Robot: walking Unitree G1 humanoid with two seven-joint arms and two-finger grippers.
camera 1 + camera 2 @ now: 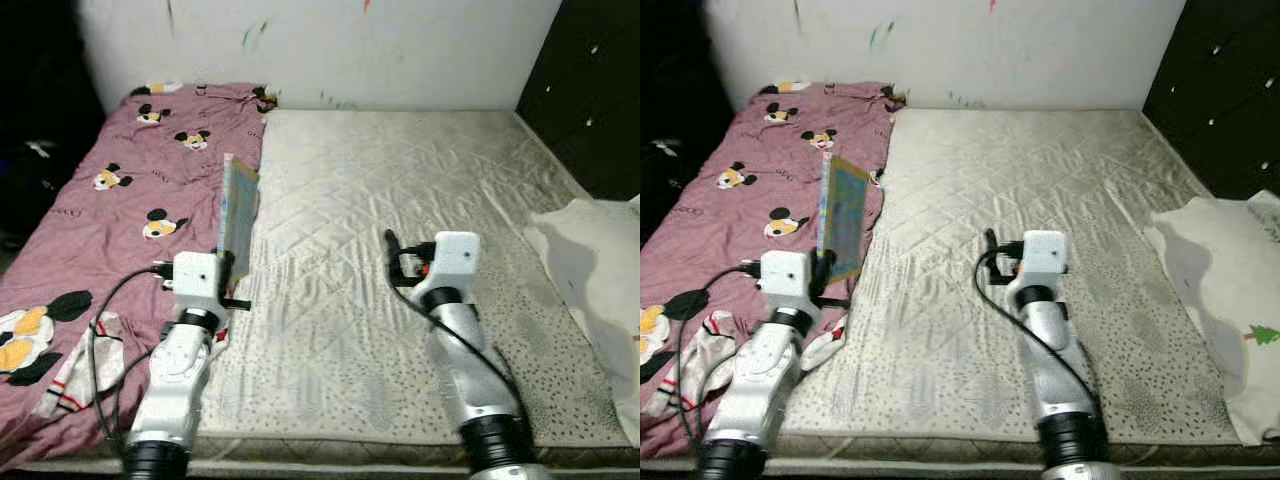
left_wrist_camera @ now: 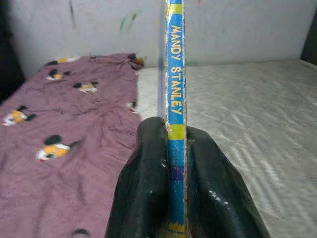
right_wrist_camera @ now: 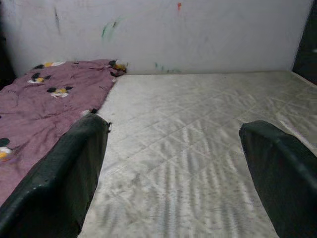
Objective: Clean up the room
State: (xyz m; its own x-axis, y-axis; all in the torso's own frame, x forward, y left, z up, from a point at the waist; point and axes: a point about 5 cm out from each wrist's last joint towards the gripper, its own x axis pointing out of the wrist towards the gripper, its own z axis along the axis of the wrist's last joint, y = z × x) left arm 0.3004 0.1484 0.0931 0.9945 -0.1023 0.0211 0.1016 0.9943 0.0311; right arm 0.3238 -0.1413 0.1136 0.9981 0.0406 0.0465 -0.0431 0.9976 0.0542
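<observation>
1. A bare quilted mattress [image 1: 400,230] takes up most of the scene, running from the near edge to the far white wall [image 1: 400,50], which has a few coloured marks on it.
2. A maroon sheet [image 1: 110,210] printed with cartoon mice covers the left part of the mattress, rumpled at its near end.
3. A dark cabinet [image 1: 590,90] stands at the far right.
4. A white pillow [image 1: 590,270] lies at the right edge of the mattress.
5. The left gripper [image 1: 228,272] is held above the border between the sheet and the bare mattress. Its two black fingers [image 2: 143,183] are clamped on a thin blue book [image 1: 238,210], which stands upright on edge. The spine reads "MANDY STANLEY" in yellow letters.
6. The right gripper [image 1: 392,250] hovers over the middle of the mattress, its fingers [image 3: 74,173] spread wide with nothing between them.
</observation>
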